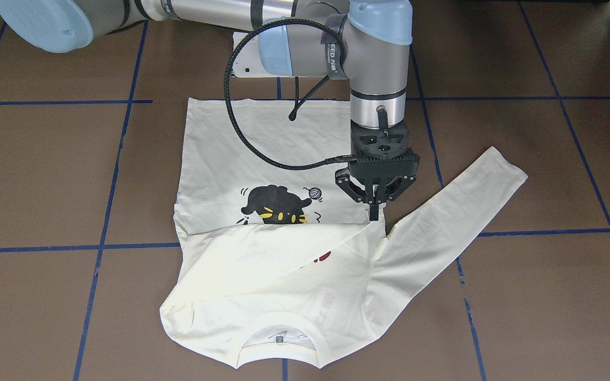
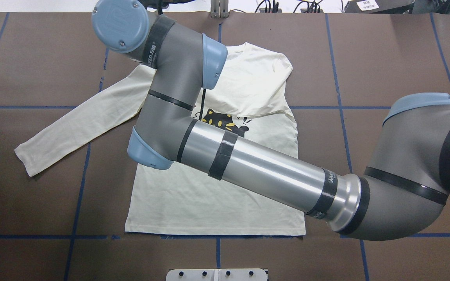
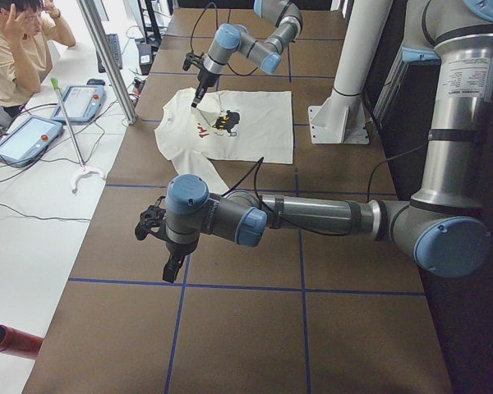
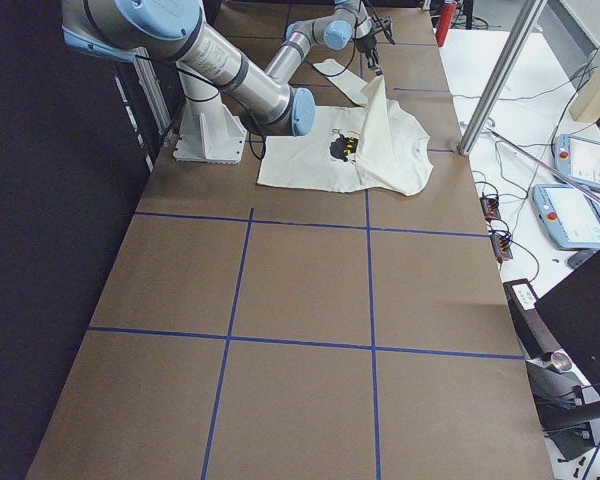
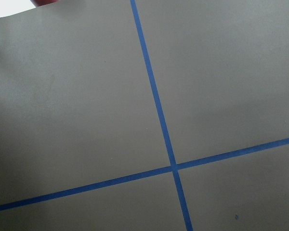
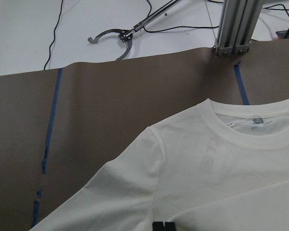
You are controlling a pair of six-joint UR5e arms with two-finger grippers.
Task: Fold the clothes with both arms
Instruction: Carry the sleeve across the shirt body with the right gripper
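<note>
Pinched between the pressed-together prongs of the right claw (image 1: 374, 207): a raised fold of the T-shirt (image 1: 204, 159), probably held up to carry it across the chest. Lies on the surface (image 1: 45, 174), collar (image 1: 278, 330) away from the robot, one sleeve (image 1: 453, 206) spread out. Can read only "EED" on the arm band (image 1: 331, 53); red lettering (image 1: 325, 257) nearly hidden. Cannot tell whether the left claw (image 3: 171, 264), empty and hanging well apart, is open or closed.

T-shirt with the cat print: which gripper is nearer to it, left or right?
Right. The right gripper pinches the T-shirt at its folded-over edge, beside the cat print. The left gripper hangs over bare table, well clear of the shirt.
</note>
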